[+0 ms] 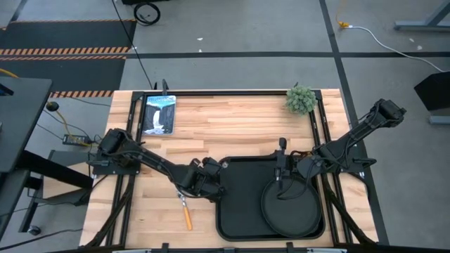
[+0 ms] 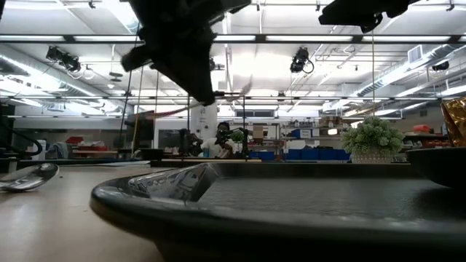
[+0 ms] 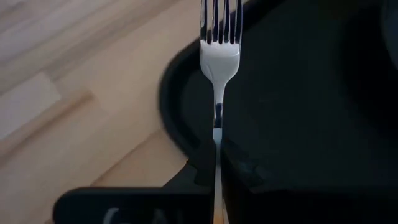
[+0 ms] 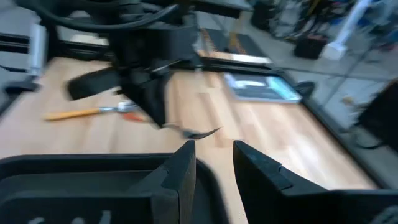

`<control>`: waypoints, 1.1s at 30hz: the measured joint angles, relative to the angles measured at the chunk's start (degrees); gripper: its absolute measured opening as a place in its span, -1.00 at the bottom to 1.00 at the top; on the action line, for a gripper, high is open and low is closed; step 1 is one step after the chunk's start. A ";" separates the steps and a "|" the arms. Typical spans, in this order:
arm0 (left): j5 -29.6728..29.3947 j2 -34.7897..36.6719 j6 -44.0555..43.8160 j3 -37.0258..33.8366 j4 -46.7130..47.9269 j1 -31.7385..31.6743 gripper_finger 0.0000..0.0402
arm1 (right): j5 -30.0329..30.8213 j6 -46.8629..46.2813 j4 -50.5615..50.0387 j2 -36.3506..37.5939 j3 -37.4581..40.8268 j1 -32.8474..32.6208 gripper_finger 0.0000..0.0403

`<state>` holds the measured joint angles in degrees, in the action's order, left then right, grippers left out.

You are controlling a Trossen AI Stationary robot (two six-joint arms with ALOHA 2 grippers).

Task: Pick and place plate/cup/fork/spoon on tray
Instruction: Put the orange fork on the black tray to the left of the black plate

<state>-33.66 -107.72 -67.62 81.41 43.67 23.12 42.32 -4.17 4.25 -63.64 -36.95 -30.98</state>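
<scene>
My left gripper (image 1: 213, 184) is shut on the fork (image 3: 219, 56), above the left rim of the black tray (image 1: 239, 200). The fork's tines point over the tray. The fork also shows in the right wrist view (image 4: 199, 132). The round black plate (image 1: 292, 207) lies on the tray's right half. My right gripper (image 1: 281, 174) hangs open and empty over the plate's far rim. The spoon (image 1: 186, 211) lies flat on the table, left of the tray. The amber cup (image 2: 456, 120) shows only at the right edge of the low view. My left gripper pinches the fork's silver neck (image 3: 217, 127) between its two fingers, just ahead of the orange handle (image 3: 217, 214). The fingers lie along the fork, which sticks out past the fingertips. The fork is lifted clear, roughly level, over the tray's rim.
A small potted plant (image 1: 301, 98) stands at the far right of the table. A framed picture (image 1: 158, 112) lies at the far left. Bare wood lies between them and the tray. A person (image 2: 222, 135) sits in the room far beyond the table.
</scene>
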 joint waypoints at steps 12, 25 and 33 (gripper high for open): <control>-0.54 -2.63 -1.44 -0.04 -20.62 1.27 -0.94 | 4.64 13.24 3.45 0.00 -0.02 -0.40 -0.43; -2.49 -20.97 -17.13 19.67 -20.59 8.29 -0.96 | 4.26 11.47 3.20 0.00 -0.04 -11.93 -0.43; -4.04 -33.00 -28.05 40.79 -0.12 9.18 -0.96 | 4.24 9.80 3.24 0.00 -0.04 -19.66 -0.43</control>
<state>-37.70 -140.72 -95.67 122.19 43.54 32.31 46.57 5.63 7.49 -63.64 -36.99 -50.64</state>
